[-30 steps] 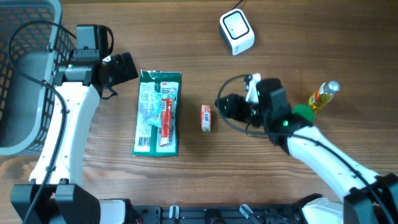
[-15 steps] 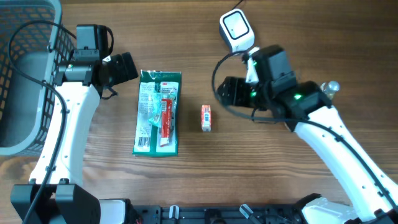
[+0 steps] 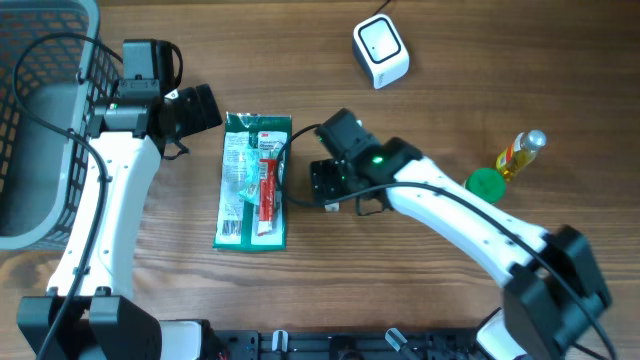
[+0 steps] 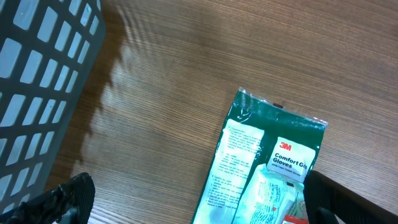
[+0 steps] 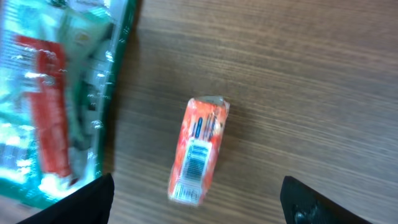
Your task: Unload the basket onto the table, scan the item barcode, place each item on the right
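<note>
While left hand (image 3: 200, 105) and right hand (image 3: 322, 183) wide apart, wood-grain table (image 3: 300, 60) under orange packet (image 5: 199, 149).

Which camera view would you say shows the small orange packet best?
Right wrist: the orange packet lies fully visible, barcode up. Overhead, the right gripper covers it; the left wrist view misses it.

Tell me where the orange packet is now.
Right wrist view: the orange packet lies on the table right of the green glove pack, below the open right gripper.
</note>
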`<state>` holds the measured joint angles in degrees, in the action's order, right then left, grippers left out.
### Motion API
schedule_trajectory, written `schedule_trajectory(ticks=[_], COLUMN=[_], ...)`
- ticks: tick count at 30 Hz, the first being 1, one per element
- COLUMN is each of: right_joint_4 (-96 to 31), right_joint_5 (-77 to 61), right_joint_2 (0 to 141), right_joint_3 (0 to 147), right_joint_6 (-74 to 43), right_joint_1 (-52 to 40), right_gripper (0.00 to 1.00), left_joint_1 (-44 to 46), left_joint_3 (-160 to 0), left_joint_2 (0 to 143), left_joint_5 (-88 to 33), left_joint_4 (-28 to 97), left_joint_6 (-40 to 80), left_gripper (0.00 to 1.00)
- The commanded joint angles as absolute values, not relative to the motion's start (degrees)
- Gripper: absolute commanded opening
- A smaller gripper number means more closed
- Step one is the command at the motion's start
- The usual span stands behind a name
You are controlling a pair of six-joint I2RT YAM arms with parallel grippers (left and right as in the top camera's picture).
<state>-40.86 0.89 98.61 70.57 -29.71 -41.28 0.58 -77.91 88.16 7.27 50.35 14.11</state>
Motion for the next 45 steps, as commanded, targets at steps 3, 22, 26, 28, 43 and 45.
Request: schedule_trajectory(ticks=[3, 22, 26, 28, 43, 45], right_joint_4=[-39.6, -36.2, -35.9, -34.9, -32.3, -34.4], right_joint_5=[2.5, 1.7, 1.9, 2.7, 9.4, 9.4], right_joint_2=[104.8, 112.2, 112.2, 112.2, 111.4, 110.7], right_joint_3=[71.2, 71.1, 71.1, 71.1, 73.1, 76.3], right_joint_6=[-31.7, -33.0, -32.8, -31.4, -28.1, -26.9], right_joint_1=[-42.2, -42.6, -42.5, -42.5, -42.1, -41.8], right_gripper=[0.99, 0.17, 0.58, 0.59, 0.74, 0.8], left_joint_1=[0.3, 0.3, 0.3, 0.3, 0.3, 0.3], left_joint_3=[-78.2, -78.2, -78.2, -78.2, -78.2, -78.2], left_joint_2=[88.3, 88.3, 88.3, 88.3, 88.3, 88.3], left_joint_5=[7.6, 7.6, 7.6, 7.6, 7.6, 7.6], left_joint_4=[50.2, 50.2, 50.2, 50.2, 50.2, 50.2], left_joint_6=[14.6, 14.6, 14.6, 14.6, 14.6, 14.6], left_gripper=[1.0, 1.0, 1.0, 1.0, 1.0, 1.0])
